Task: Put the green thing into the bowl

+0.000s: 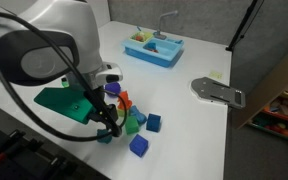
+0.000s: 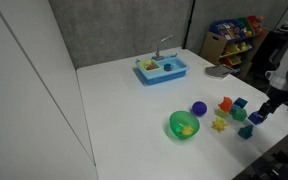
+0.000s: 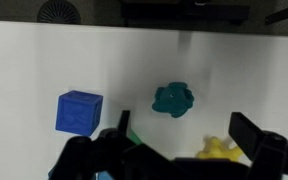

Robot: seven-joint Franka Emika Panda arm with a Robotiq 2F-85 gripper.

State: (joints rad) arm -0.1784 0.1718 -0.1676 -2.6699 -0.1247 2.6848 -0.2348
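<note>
The green thing (image 3: pixel 172 99) is a small dark teal-green lumpy toy lying on the white table, seen in the wrist view just ahead of the gap between my fingers. My gripper (image 3: pixel 181 140) is open and empty, with one finger on each side of the picture. In an exterior view the gripper (image 2: pixel 256 118) hangs low over the cluster of blocks. The bright green bowl (image 2: pixel 184 125) stands apart from the blocks and holds a yellow piece. It also shows in an exterior view (image 1: pixel 59 100), partly behind my arm.
A blue cube (image 3: pixel 79 112) and a yellow toy (image 3: pixel 219 148) lie close to the fingers. A purple ball (image 2: pixel 198 108), a yellow star (image 2: pixel 220 124) and several coloured blocks lie near the bowl. A blue sink tray (image 2: pixel 162 68) stands at the back. The table edge is near the gripper.
</note>
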